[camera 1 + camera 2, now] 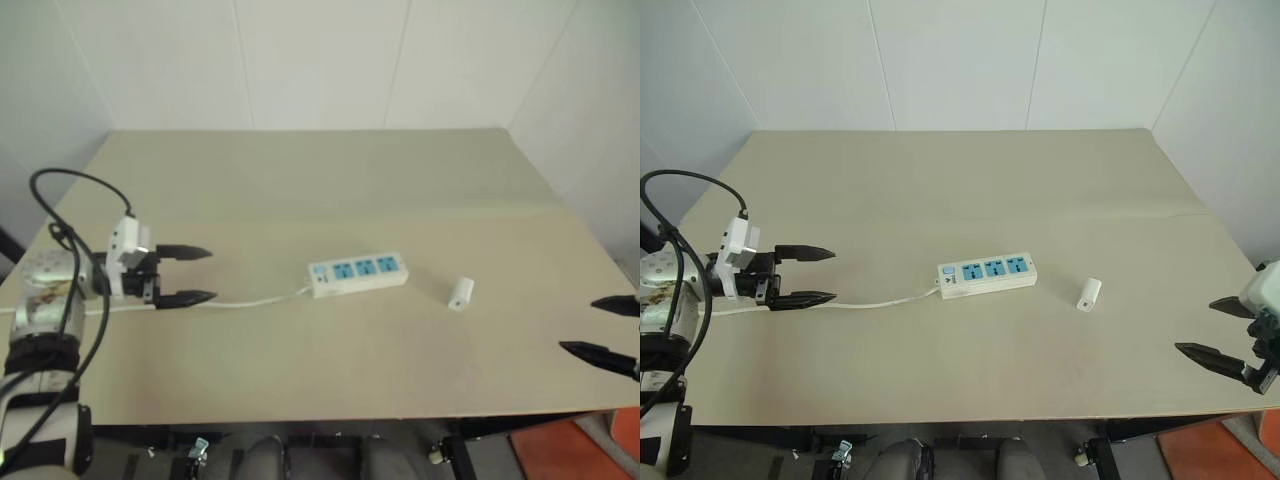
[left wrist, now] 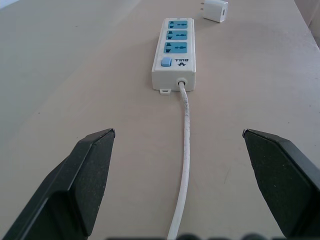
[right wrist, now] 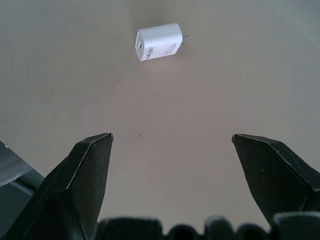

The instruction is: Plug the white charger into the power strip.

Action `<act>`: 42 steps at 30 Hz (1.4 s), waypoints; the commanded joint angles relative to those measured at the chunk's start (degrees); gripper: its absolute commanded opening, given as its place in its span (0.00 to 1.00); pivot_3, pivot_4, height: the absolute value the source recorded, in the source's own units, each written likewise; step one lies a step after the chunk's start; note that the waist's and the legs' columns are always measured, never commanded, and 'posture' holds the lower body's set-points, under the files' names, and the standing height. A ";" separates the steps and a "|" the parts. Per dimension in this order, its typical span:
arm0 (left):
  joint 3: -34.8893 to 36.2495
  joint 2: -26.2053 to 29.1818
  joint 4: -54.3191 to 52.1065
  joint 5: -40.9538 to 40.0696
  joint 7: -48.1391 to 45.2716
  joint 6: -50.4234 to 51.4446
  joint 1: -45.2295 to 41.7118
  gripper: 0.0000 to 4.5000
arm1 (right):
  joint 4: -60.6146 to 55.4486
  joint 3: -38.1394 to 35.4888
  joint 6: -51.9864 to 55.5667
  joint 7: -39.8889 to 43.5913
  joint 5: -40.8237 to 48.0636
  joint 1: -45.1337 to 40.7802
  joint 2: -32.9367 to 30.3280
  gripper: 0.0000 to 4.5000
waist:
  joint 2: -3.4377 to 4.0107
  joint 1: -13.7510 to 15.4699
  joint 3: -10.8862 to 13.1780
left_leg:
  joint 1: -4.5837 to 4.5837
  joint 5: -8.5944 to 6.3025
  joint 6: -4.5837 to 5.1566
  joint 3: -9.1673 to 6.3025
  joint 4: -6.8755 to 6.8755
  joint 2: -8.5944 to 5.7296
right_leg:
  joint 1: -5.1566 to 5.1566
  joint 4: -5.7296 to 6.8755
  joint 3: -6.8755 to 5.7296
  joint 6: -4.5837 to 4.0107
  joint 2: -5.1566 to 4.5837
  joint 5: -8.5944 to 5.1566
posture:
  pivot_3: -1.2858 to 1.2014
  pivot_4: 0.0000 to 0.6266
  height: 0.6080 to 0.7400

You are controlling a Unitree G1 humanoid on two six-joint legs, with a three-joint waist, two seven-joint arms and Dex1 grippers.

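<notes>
While the white charger (image 1: 1089, 294) is lying on its side on the bare table (image 1: 940, 190), nothing is touching it; it is resting just off the end of the power strip (image 1: 987, 273) farthest from the cord, apart from it, with its prongs showing in the right wrist view. The power strip is lying flat near the middle of the table, its three blue sockets facing up, and its white cord (image 1: 870, 301) is trailing away toward the left side. The left gripper (image 1: 186, 275) is hanging over that cord, well apart from the strip, its two black fingers spread wide and holding nothing. The right gripper (image 1: 1215, 329) is hovering near the table's right edge, well apart from the charger, its fingers likewise standing wide and empty, pointed at the charger.

This is looking like the very start: the charger is not yet picked up. The next move is probably calling for the right gripper to reach the charger and close on its body so the prongs are left free, with the left gripper perhaps steadying the strip.
</notes>
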 commanded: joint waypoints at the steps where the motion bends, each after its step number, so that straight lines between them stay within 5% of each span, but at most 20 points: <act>1: -0.01 0.15 -0.36 -0.71 -0.23 -0.61 -1.67 0.99 | -1.03 -1.60 -1.54 -1.10 0.17 -0.14 0.18 1.00 | 0.00 0.00 0.00 | 0.00 0.00 0.00 0.00 0.00 0.00 | 0.00 0.00 0.00 0.00 0.00 0.00 | 0.52 0.24 1.00; 16: -0.69 0.35 -0.30 0.05 0.00 -1.23 0.35 0.99 | -1.49 0.15 -2.30 -2.74 0.92 -0.55 0.69 1.00 | 0.00 -0.01 0.00 | 0.00 0.00 0.00 0.00 0.00 0.00 | 0.00 0.00 0.00 0.00 0.00 0.00 | 0.52 0.24 1.00; 28: -10.77 -19.65 13.77 10.15 9.69 -10.70 -7.63 0.99 | -11.12 10.82 3.10 -13.67 4.34 -9.62 2.84 1.00 | -0.09 0.31 0.03 | -0.02 0.00 0.00 -0.06 0.07 -0.08 | 0.09 0.00 -0.01 0.00 -0.01 0.00 | 0.52 0.24 1.00; 37: -17.23 -22.85 22.69 19.58 14.35 -7.84 -15.22 0.99 | -19.07 11.24 7.89 -18.09 7.24 -8.91 5.08 1.00 | -0.10 0.20 0.04 | -0.11 -0.02 0.04 -0.10 0.07 -0.12 | 0.05 -0.04 0.00 0.01 -0.01 0.00 | 0.52 0.24 1.00; 42: -18.96 -21.36 23.87 21.85 13.36 -4.69 -16.83 0.65 | -21.26 11.23 8.77 -19.82 7.05 -6.82 6.03 1.00 | -0.12 -0.02 0.01 | -0.07 -0.02 0.03 -0.10 0.08 -0.12 | 0.10 -0.04 0.01 0.03 0.01 -0.01 | 0.52 0.24 1.00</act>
